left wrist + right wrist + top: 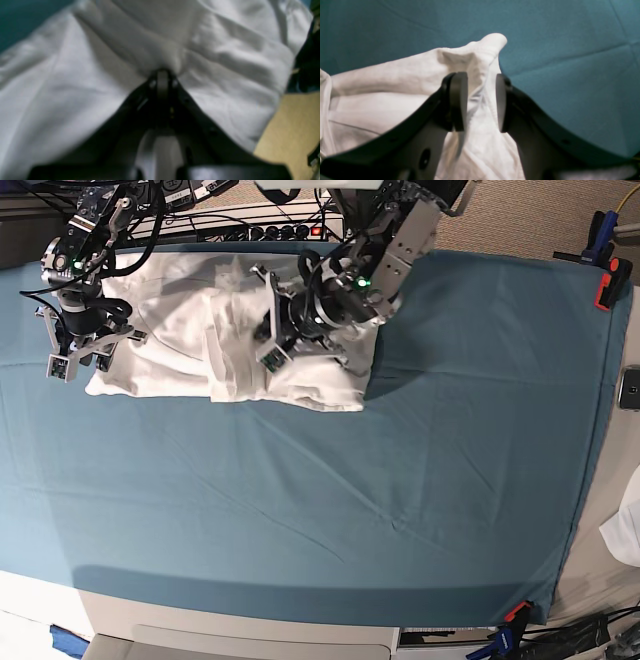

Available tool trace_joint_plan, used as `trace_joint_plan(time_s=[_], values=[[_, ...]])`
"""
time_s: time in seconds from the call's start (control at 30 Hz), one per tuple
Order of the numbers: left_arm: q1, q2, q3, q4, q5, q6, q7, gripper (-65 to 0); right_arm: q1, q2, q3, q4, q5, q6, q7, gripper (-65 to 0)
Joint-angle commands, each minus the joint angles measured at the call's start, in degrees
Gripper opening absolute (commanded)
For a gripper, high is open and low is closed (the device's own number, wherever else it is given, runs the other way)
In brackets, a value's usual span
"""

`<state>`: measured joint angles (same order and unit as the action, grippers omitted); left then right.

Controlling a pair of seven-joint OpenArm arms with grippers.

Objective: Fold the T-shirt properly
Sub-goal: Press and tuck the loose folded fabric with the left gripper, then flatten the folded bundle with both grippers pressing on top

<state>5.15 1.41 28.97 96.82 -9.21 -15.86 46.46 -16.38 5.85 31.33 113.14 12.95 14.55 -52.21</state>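
T-shirt: I see the large plain white cotton T-shirt [215, 345] lying bunched and partly folded on the teal table cloth [330, 500], at the cloth's far edge and toward its left end in the base view.
T-shirt shape: The fabric is heaped in thick wrinkled layers; its near edge runs roughly straight across the teal table cloth, and the right part sits rounded under the arm there.
Left gripper: My left gripper [163, 75] has its jaws pressed together, pinching a gathered fold of the T-shirt [225, 62]; creases fan out from the pinch in the left wrist view. In the base view this black gripper [278, 330] sits over the middle-right of the garment.
Right gripper: My right gripper [477, 100] has its dark jaws set partly apart, with a raised ridge of the T-shirt [480, 62] standing between them; I cannot tell whether the pads [458, 100] actually squeeze the cloth. In the base view it [75, 360] is at the garment's left end.
Table cloth: In the right wrist view the teal table cloth [570, 75] lies creased beyond the ridge of fabric.
Surroundings: A tan floor [292, 125] shows past the T-shirt's edge in the left wrist view.
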Motion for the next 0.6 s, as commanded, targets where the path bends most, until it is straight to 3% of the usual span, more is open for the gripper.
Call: trace_joint_plan(time_s=[0.0,0.17,0.37,0.57], values=[[-0.57,0.81,0.85,0.02,-0.66,-0.09,-0.52,-65.0,0.37,0.81,0.22,0.79,0.31,-0.22,1.73,-45.6],[-0.57,0.81,3.65,0.79,-4.55,-0.79,0.37,-65.0,0.37,0.81,0.22,0.79,0.31,-0.22,1.92,-45.6],[-0.57,0.81,5.33,4.11,-13.7,-10.25,2.84,-65.0,0.37,0.81,0.22,0.79,0.31,-0.22,2.1,-45.6],[-0.59,0.79,5.35,4.74,-16.13,-14.1,2.89,-65.0,0.37,0.81,0.22,0.79,0.31,-0.2,2.12,-45.6]])
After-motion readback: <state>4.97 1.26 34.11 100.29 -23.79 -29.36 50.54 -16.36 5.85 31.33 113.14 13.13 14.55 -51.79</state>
